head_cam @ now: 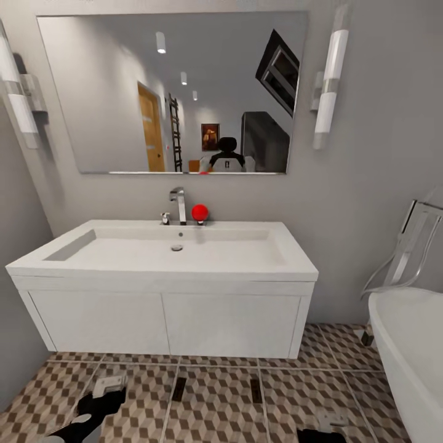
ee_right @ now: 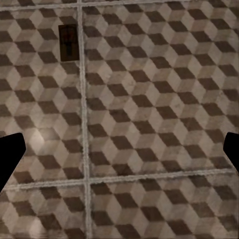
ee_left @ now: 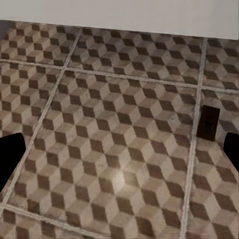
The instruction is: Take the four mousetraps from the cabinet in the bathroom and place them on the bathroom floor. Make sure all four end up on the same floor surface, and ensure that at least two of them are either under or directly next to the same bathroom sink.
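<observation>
Facing the sink [head_cam: 166,271], two mousetraps [head_cam: 179,389] already on the bathroom floor [head_cam: 215,412], both claws open and empty; next, fetch the remaining traps.

Black-and-white robot arms with dark fingers

The left arm [head_cam: 92,409] is glossy black with white patches and a pale grey block at its end; the right arm [head_cam: 320,434] shows a black edge under a grey fitting. Plain black fingers [ee_left: 10,159] flank both wrist views.
</observation>
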Controlling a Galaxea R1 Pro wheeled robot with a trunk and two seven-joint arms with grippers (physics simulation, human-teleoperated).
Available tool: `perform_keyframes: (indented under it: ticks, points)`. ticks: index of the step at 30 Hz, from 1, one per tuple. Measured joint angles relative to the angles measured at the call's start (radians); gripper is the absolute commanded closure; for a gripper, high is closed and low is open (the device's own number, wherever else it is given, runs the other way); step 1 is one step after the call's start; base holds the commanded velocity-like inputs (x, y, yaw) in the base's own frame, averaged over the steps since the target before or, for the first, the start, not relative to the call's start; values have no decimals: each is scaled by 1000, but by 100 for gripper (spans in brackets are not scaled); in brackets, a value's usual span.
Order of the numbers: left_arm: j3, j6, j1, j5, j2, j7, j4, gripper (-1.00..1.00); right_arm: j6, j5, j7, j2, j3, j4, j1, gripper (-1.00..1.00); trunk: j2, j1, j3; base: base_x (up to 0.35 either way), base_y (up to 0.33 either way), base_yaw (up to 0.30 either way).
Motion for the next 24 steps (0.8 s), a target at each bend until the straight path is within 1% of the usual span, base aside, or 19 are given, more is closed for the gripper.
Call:
perform_keyframes:
  ticks: [4, 13, 18, 24]
  points:
    - [0, 1, 20, 7, -2, 0, 0, -100, -1, 0, 0, 0, 0, 0, 16, -100, 28, -15, 13, 0, 0, 0]
    - [0, 15, 67, 14, -8, -2, 0, -100, 2, 0, 10, 1, 0, 0, 78, -100, 91, -50, 41, 0, 0, 0]
    - [0, 49, 84, 14, -9, -2, 0, -100, 3, 0, 12, 1, 0, 0, 105, -100, 126, -69, 56, 0, 0, 0]
    - [-1, 123, 115, 15, -14, -8, 0, -100, 6, -2, 4, 2, -1, 0, 164, -100, 168, -92, 75, 0, 0, 0]
